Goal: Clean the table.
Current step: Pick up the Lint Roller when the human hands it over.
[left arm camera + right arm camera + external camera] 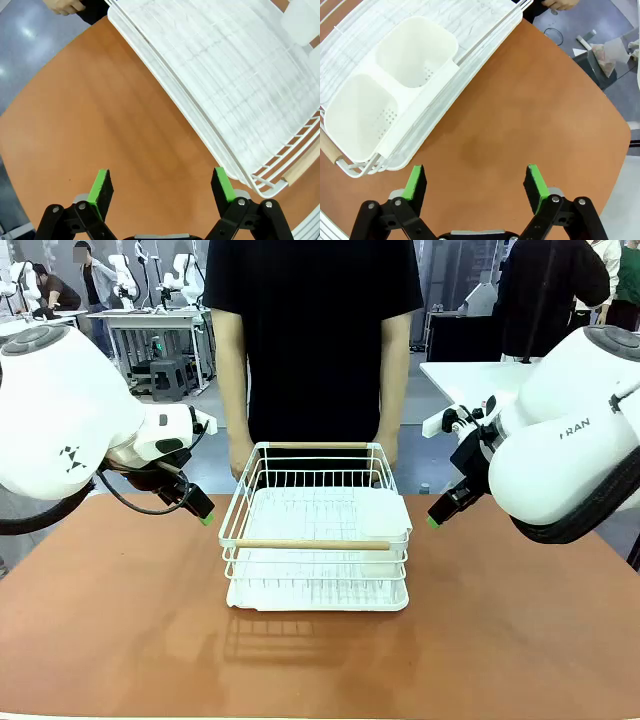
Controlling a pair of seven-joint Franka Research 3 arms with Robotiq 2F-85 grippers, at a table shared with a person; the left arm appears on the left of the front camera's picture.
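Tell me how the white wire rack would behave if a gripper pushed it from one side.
Probably light: the rack is thin wire and looks empty apart from a white caddy. It would likely slide, not tip, since it sits low and wide on the smooth table.

The right gripper [475, 175] rises from the lower edge with its jaws spread wide and nothing between them; one green pad [415, 181] shows on each black finger. Beneath it lies the bare reddish-brown table [530, 100], whose rounded corner curves along the right side. At upper left stands a white wire rack [487, 36] holding a white two-compartment cutlery holder [415, 50] with perforated bottoms, set against the rack's near wall. The end of a wooden handle [327, 147] shows at the left edge. A person's hand [561, 4] appears at the top, above grey floor [605, 15].
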